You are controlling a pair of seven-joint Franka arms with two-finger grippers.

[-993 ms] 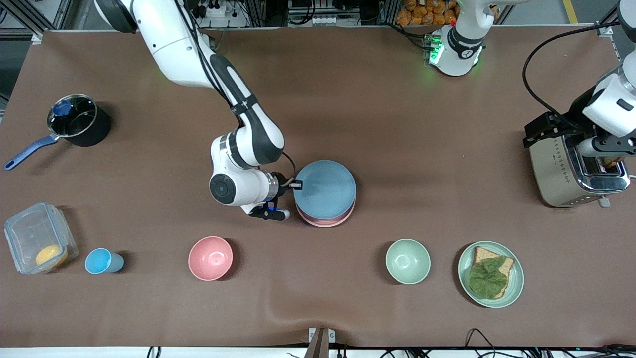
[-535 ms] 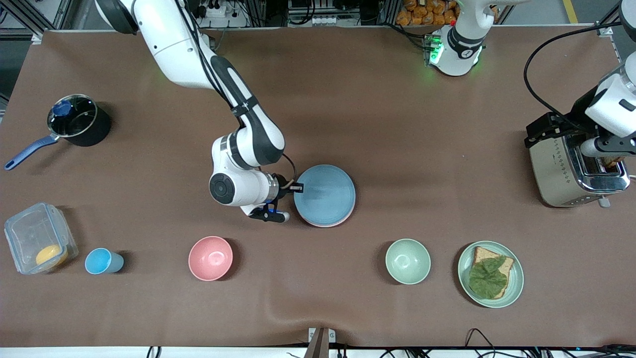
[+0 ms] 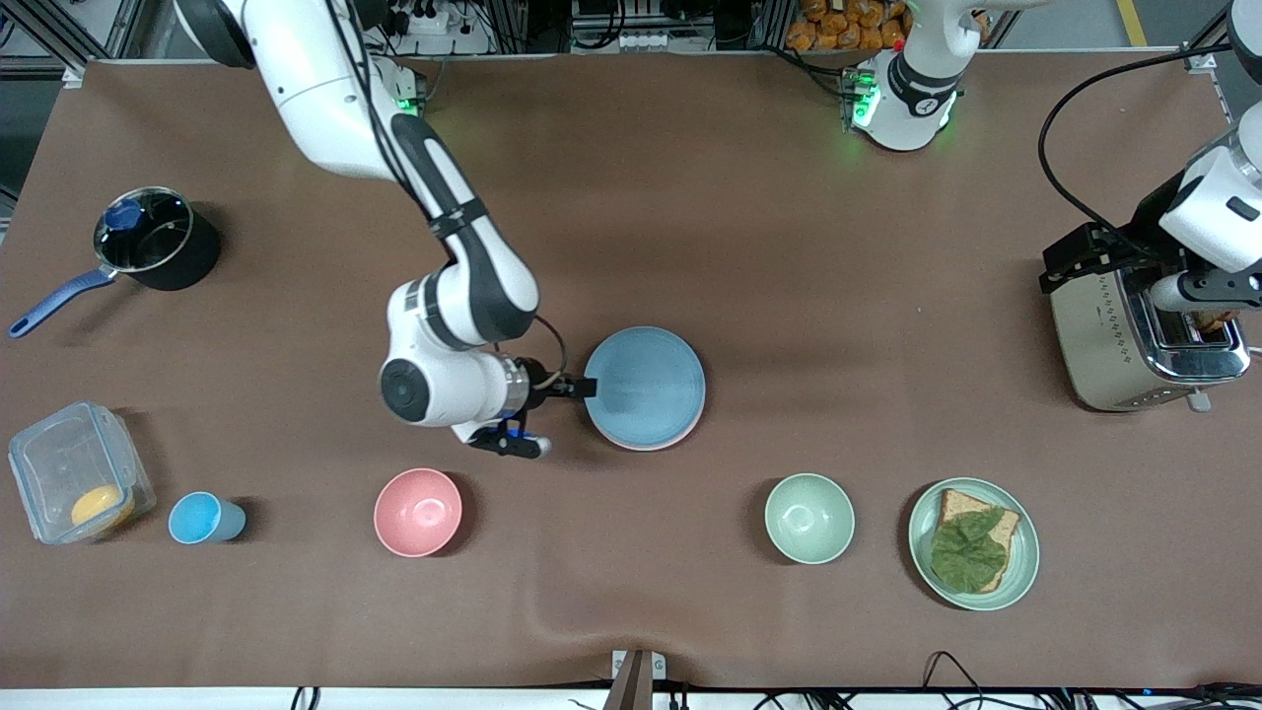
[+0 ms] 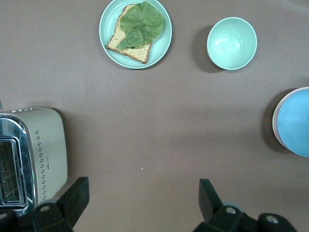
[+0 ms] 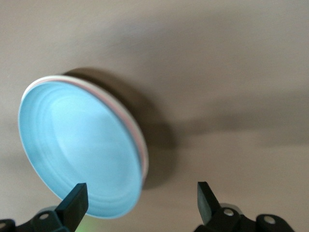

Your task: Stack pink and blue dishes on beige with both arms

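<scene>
The light blue plate (image 3: 644,387) lies on top of a stack at the table's middle. The pink plate (image 3: 654,445) shows only as a thin rim under it. The beige plate is hidden beneath them. My right gripper (image 3: 582,388) hovers low beside the stack, on the side toward the right arm's end. It is open and holds nothing. In the right wrist view the blue plate (image 5: 77,145) fills the space ahead of the right gripper (image 5: 140,198), its edge reaching between the fingers. My left gripper (image 3: 1208,301) waits open above the toaster; in its own view the left gripper (image 4: 142,193) is empty.
Near the front camera stand a pink bowl (image 3: 418,512), a blue cup (image 3: 202,519), a green bowl (image 3: 809,518) and a green plate (image 3: 1020,572) with toast and lettuce. A toaster (image 3: 1114,340) sits at the left arm's end, a pot (image 3: 158,251) and plastic box (image 3: 74,473) at the other.
The blue plate came down onto the pink one and now lies flat. My right gripper let go of it and drew back toward the right arm's end. The left arm barely moved.
</scene>
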